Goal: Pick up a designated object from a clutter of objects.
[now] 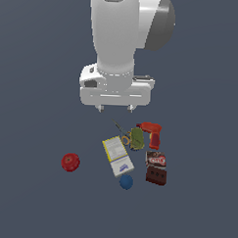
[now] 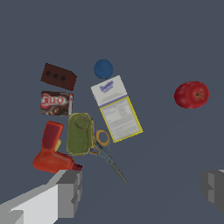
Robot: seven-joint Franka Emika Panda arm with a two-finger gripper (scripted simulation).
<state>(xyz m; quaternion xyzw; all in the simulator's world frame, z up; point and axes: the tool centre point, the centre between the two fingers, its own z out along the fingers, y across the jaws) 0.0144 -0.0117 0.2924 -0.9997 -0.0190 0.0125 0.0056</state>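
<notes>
Gripper (image 1: 115, 108), spread wide and empty, hangs above scissors.

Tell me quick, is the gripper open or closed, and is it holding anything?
Gripper: open, holding nothing, hanging above the pile of small items, clear of the dark brown box.

glossy white arm (image 1: 117, 37), grey joint cap, pale grey blocky jaws.
</notes>
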